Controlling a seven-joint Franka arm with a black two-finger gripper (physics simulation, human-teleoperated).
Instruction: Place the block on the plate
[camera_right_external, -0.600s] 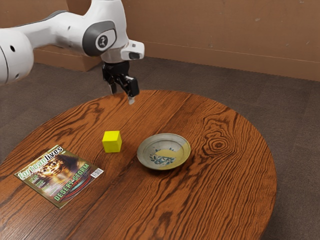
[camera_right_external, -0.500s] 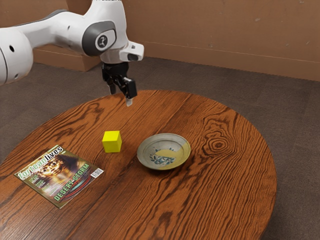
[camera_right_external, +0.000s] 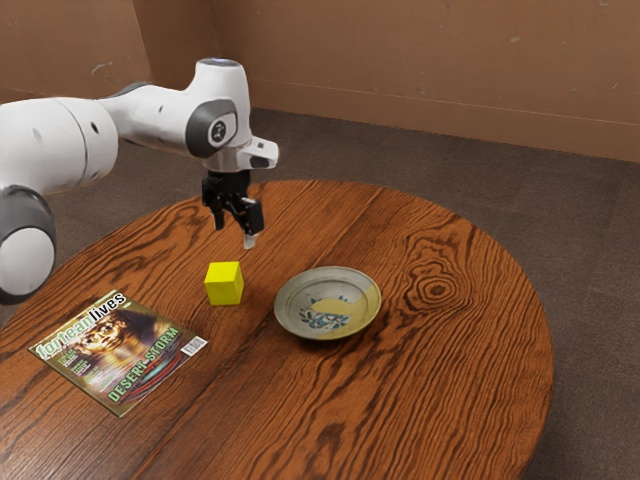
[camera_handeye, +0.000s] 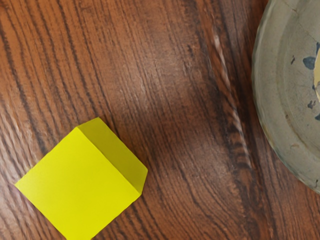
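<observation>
- Yellow block (camera_right_external: 224, 284): unmoved on the tabletop (camera_right_external: 440, 400), well in from its curved edge, near the plate (camera_right_external: 328, 303).
- Claw (camera_right_external: 235, 235): spread, empty, now lower and closer to the block; grasping seems next, placing still undone.

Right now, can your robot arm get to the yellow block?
Probably yes: my jaws hang open, up near the yellow block, nothing covers it, and the plate stands apart from it.

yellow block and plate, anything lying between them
Nothing lies between the yellow block and the plate: only bare wood of the table separates them, as both the exterior view and the wrist view show.
</observation>
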